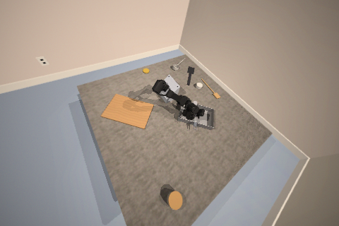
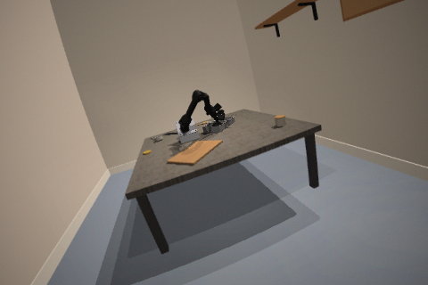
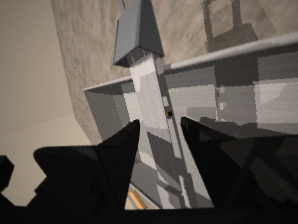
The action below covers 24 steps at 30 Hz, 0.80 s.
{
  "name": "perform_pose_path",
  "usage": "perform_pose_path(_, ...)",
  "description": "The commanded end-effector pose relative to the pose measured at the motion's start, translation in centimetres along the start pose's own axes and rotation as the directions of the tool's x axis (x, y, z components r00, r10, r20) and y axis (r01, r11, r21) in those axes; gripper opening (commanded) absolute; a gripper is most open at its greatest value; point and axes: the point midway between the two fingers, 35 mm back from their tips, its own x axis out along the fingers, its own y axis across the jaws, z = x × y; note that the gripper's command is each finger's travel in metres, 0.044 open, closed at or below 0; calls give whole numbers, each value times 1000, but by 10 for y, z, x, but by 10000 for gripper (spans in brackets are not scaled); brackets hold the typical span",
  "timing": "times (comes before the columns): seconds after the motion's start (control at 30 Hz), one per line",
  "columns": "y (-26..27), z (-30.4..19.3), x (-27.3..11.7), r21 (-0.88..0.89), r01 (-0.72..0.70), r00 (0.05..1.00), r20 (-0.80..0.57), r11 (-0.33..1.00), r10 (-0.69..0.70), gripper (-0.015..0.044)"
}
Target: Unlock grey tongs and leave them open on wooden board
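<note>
The grey tongs (image 3: 150,95) lie across the roasting tin (image 1: 213,118) (image 2: 217,128) (image 3: 102,107). A dark grey block near their hinge end juts out beyond the rim in the wrist view, with the shadow on the table beside it. Their tips are hidden behind the gripper. My gripper (image 1: 195,114) (image 2: 218,122) (image 3: 160,121) is low over the tin, with its fingers on either side of the tongs' arms. It is partly open, and gaps show between the fingers and the tongs. The wooden board (image 1: 127,111) (image 2: 196,152) lies flat on the table with nothing on it.
A wooden-topped can (image 1: 175,200) (image 2: 280,121) stands away from the tin. Near the arm's base lie a black spatula (image 1: 191,71), a wooden spatula (image 1: 210,88), a small white cup (image 1: 199,85), a metal utensil (image 1: 175,67) and a yellow disc (image 1: 146,70) (image 2: 147,152).
</note>
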Motion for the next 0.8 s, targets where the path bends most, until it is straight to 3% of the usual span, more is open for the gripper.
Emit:
perform_pose_path(0.0, 0, 0, -1, 0, 0, 1000, 0, 1000, 0, 129)
perform_pose_path(0.5, 0, 0, -1, 0, 0, 1000, 0, 1000, 0, 29)
perform_pose_path(0.7, 2, 0, -3, 0, 0, 1000, 0, 1000, 0, -129)
perform_pose_path(0.77, 12, 0, -12, 0, -1, 1000, -3, 1000, 1, -150)
